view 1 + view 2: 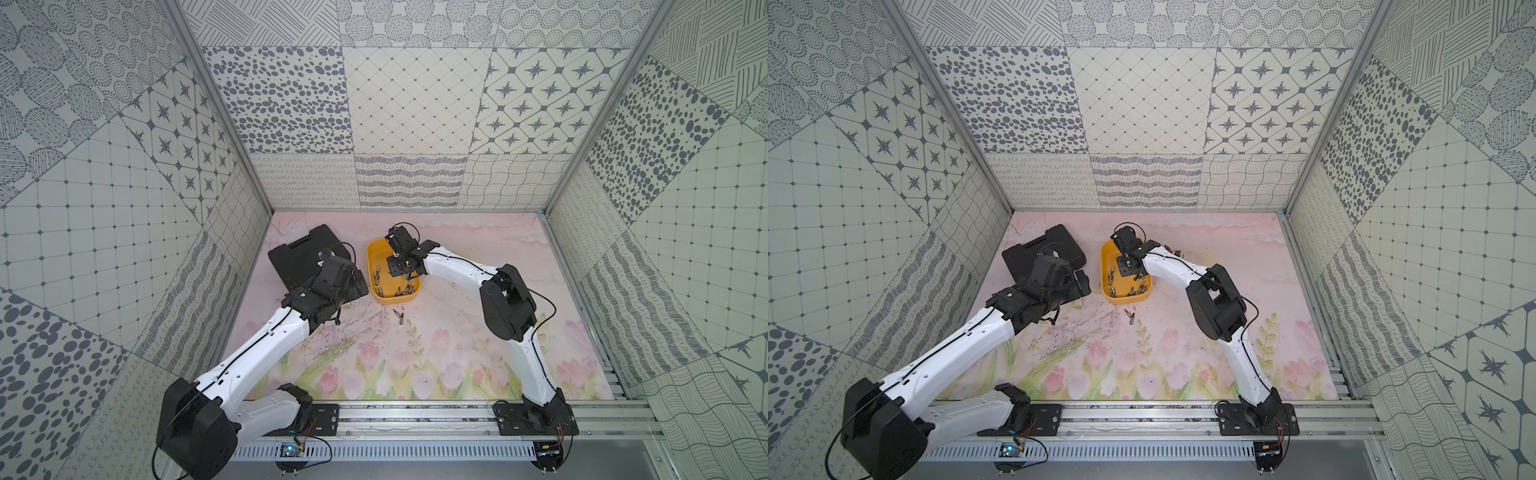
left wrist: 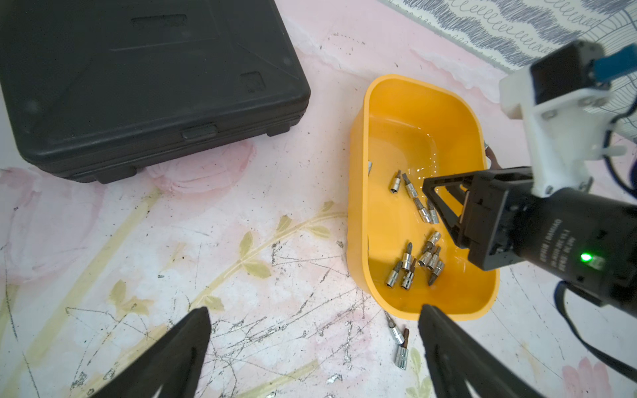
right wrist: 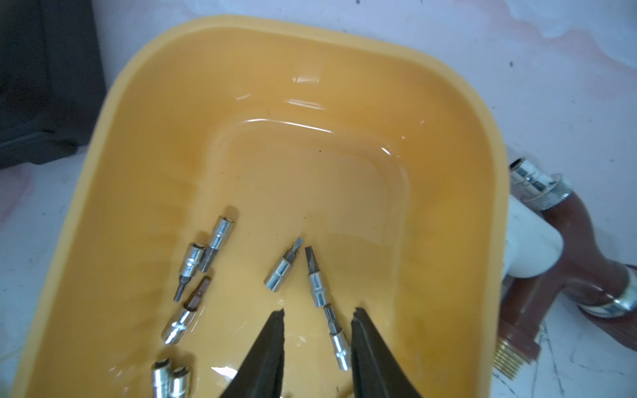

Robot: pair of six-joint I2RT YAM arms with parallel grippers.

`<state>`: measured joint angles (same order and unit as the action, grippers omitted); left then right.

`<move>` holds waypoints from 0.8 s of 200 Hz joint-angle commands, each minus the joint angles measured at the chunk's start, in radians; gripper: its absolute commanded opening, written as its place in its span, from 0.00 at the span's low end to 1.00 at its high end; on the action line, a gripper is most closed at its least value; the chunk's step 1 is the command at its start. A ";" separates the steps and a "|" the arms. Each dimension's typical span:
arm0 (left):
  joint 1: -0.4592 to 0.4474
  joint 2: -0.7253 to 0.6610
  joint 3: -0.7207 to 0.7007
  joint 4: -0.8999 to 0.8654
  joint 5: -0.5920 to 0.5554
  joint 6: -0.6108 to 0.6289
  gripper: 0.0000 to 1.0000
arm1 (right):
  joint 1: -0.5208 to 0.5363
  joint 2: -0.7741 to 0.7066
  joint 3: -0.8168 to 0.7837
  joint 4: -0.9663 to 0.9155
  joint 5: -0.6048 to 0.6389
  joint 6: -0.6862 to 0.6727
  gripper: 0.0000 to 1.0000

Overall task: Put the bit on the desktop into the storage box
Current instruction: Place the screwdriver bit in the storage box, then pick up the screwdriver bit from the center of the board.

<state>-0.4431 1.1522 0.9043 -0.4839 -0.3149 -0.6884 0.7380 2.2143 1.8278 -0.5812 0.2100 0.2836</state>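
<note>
- Looking down at the desktop (image 1: 478,257): pink tulip print, dark scratches across the middle.
- Black tool case (image 1: 299,253) lies shut at the back on the left arm's side, apart from the box.
- Storage box (image 1: 376,253): yellow, no lid, beside the case near centre-back.
- Left gripper (image 2: 314,310): jaws spread wide with nothing in them, hanging near the case's corner beside the box.
- Right gripper (image 3: 319,312): down in the box mouth with jaws part-way open and clamping nothing. One bit sits in the gap close to one finger.
- Brown tap fitting (image 3: 565,268) with chrome collars and a brass thread lies just beside the box's long wall on the right arm's side.
- Boxed bits (image 2: 413,265): a scatter on the box floor, mostly toward the near end.
- Loose bits (image 1: 399,313): two on the desktop just outside the box's near short wall, close together, not yet in.
</note>
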 commanded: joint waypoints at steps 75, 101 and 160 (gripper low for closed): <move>-0.030 -0.028 0.000 -0.035 0.166 0.125 0.99 | -0.006 -0.427 -0.296 0.068 0.050 -0.008 0.62; -0.110 -0.014 0.008 -0.041 0.145 0.151 0.99 | -0.014 -0.550 -0.419 0.104 0.080 0.019 0.73; -0.315 0.084 0.060 -0.064 0.099 0.192 0.92 | -0.066 -0.841 -0.687 0.184 0.138 0.080 0.97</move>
<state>-0.6689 1.1851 0.9318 -0.5171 -0.2062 -0.5571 0.6949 1.4765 1.2098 -0.4774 0.3023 0.3283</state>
